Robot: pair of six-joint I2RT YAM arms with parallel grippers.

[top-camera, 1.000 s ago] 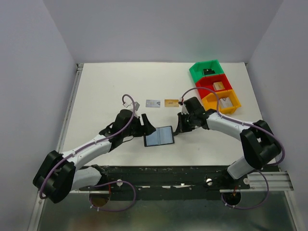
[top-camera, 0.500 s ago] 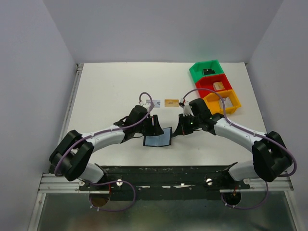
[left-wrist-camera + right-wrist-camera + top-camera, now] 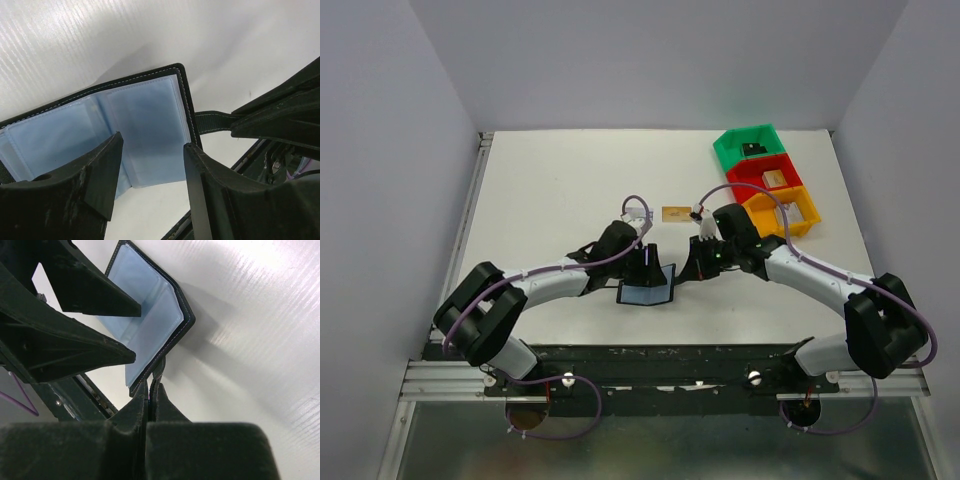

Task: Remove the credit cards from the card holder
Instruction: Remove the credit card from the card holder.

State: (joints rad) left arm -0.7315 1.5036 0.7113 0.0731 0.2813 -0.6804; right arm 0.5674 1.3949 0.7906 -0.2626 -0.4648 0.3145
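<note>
The card holder [image 3: 646,290] lies open near the table's front middle, with its blue-grey pockets up and its right half tilted upward. My right gripper [image 3: 693,268] is shut on its strap tab [image 3: 159,371], at the holder's right edge [image 3: 150,320]. My left gripper [image 3: 650,262] is open, just above the right pocket [image 3: 142,125], with one finger [image 3: 97,172] on each side of it. The strap tab [image 3: 212,120] runs off to the right fingers [image 3: 280,117]. A gold-orange card [image 3: 674,213] lies on the table behind the grippers. No card shows plainly in the pockets.
Green [image 3: 733,150], red [image 3: 756,187] and orange [image 3: 805,212] bins with small items stand in a row at the back right. The left arm's purple cable [image 3: 636,203] loops just left of the gold card. The black rail [image 3: 650,358] runs along the near edge.
My left gripper has moved right, to above the holder, and its arm now partly hides a silver card. The holder's right half has been lifted by its strap.
</note>
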